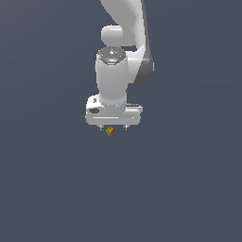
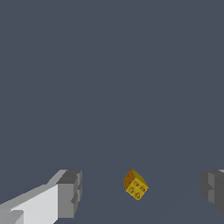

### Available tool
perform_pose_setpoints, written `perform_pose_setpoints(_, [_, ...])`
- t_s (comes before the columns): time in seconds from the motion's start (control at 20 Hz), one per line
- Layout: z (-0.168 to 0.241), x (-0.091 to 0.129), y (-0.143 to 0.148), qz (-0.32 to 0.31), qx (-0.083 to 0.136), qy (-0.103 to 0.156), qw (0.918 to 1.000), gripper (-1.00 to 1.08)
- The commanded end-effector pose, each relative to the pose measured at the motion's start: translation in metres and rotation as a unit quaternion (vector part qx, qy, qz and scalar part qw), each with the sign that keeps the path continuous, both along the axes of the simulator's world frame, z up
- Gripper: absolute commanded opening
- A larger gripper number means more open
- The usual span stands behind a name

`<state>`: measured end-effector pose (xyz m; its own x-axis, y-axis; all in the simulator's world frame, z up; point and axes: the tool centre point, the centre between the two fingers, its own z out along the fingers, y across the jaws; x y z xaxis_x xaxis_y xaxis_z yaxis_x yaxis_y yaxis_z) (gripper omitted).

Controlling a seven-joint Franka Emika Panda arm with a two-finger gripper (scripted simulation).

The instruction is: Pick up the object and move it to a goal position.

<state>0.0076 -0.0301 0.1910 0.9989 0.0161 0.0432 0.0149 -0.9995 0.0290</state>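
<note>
Exterior view, step: I judge I am at the approach-to-grasp stage; the cube [image 1: 109, 131] is not yet held, and I see no goal marker anywhere.
Exterior view, cube: it sits just under the gripper [image 1: 113, 127], between the two short fingertips and nearer the one on the exterior view's left. I cannot tell whether it rests on the plain dark floor [image 1: 189, 189] or how much height separates it from the tips.
Exterior view, arm pose: my wrist points straight down, the white hand squarely above the cube, with the upper links rising behind it toward the frame's top.
Wrist view, gripper: the jaws are spread wide with nothing between the pads but the cube; one grey fingertip [image 2: 70, 192] and the other [image 2: 213, 190] stand well apart from it on either side.
Wrist view, cube: the cube [image 2: 135, 185] lies between the fingers, turned at an angle to them, touching neither, a little closer to the left fingertip.
Next move: I reckon I need to lower until the pads flank the cube, then close gently; its skewed faces may twist it as the pads meet.
</note>
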Motion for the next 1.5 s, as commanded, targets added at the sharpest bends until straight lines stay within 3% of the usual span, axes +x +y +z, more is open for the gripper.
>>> perform_pose_setpoints(0.0, [0.000, 0.000, 0.000, 0.000, 0.000, 0.000, 1.0000, 1.00])
perform_pose_setpoints(0.4, [-0.015, -0.008, -0.003, -0.036, 0.005, 0.002, 0.9993, 1.00])
perform_pose_setpoints(0.75, [-0.044, -0.027, -0.010, -0.112, 0.013, 0.006, 0.9936, 1.00])
perform_pose_setpoints(1.45, [-0.108, -0.083, -0.030, -0.298, 0.021, 0.015, 0.9543, 1.00])
